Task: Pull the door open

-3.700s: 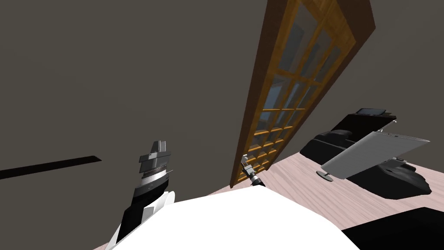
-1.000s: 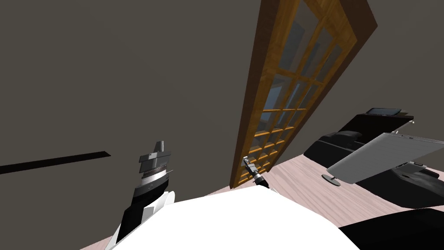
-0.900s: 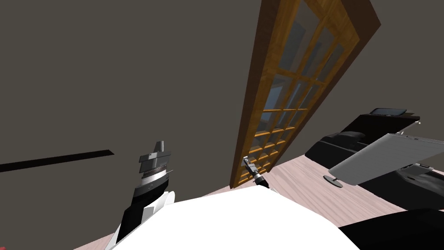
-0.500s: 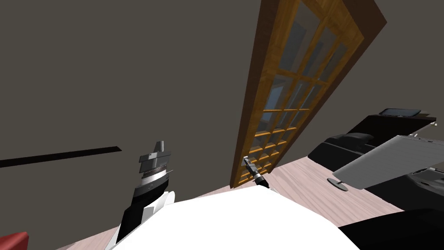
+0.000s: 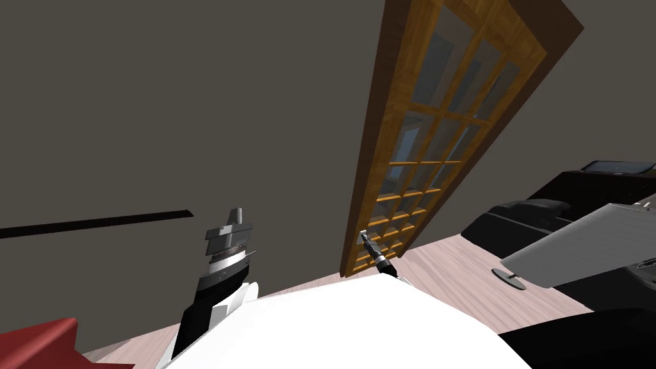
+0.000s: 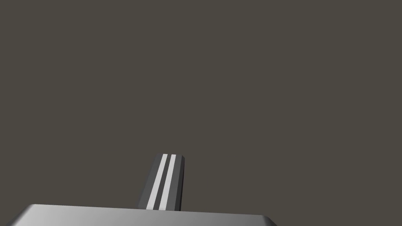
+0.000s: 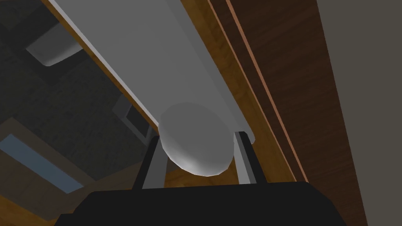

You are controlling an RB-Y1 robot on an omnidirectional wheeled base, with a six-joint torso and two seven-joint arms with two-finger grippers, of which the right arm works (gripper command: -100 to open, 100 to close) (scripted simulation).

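Grey walls (image 5: 192, 96) flank the glazed wooden door (image 5: 442, 115), ajar. At its edge the right tool (image 7: 198, 135) clamps the grey knob (image 7: 194, 145); left of it, the left tool (image 6: 168, 157) is closed, empty. Likely mid-pull: next, draw the knob back along the door's arc.

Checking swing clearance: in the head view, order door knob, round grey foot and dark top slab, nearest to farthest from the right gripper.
1. door knob: held in the right gripper
2. round grey foot: on the floor, rightward
3. dark top slab: far right, atop black furniture
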